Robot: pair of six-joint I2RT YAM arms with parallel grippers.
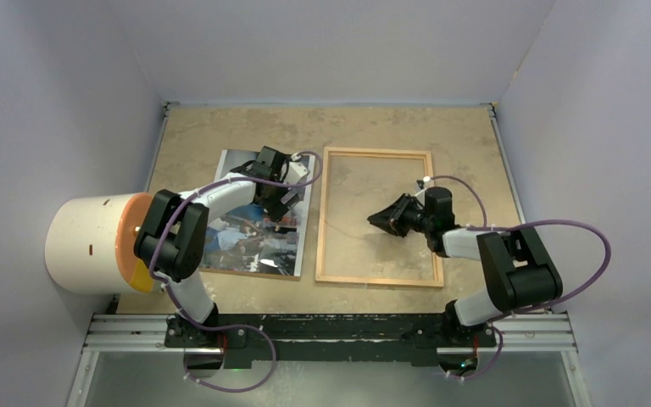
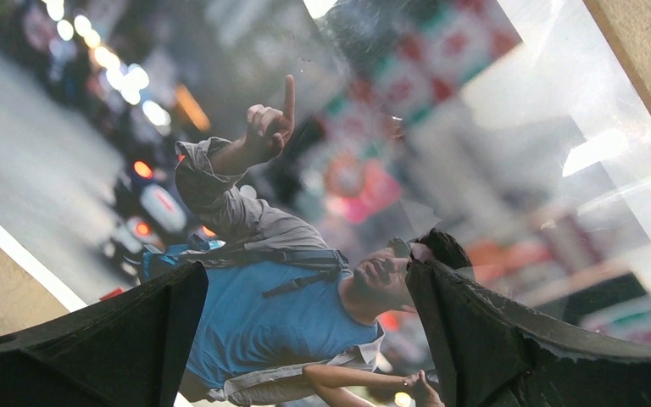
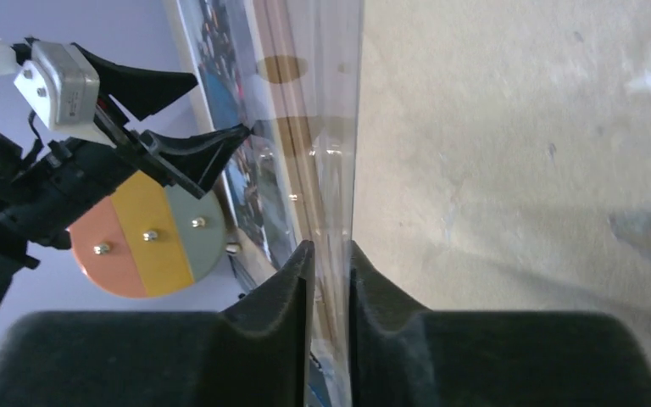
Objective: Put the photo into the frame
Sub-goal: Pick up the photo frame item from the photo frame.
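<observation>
At the far left a white drum (image 1: 85, 246) with an orange and yellow end lies on its side, clear of the work. Next to it, the left end effector (image 2: 305, 339) hangs low over the photo (image 1: 246, 242), its fingers spread wide and holding nothing. The photo lies face up and flat on the counter (image 1: 390, 127), just beside the frame's left rail and parallel to it.

The print is likely light and stiff, and its glossy face marks easily. Lying flat, it offers no edge to pinch from above. The sensible hold is at a corner or along a short edge, once that edge has been coaxed up or slid off something. It would then need carrying level.

The frame (image 1: 379, 279) sits right of centre, its slim light-wood moulding resting on the counter. The right end effector (image 1: 387, 219) reaches inside it. The wrist view shows its fingers drawn narrow on either side of the edge of the clear pane (image 3: 335, 127), apparently pinching it. The sheet looks stiff, slick and breakable, so a firm but gentle grip close to its edge suits it best.
</observation>
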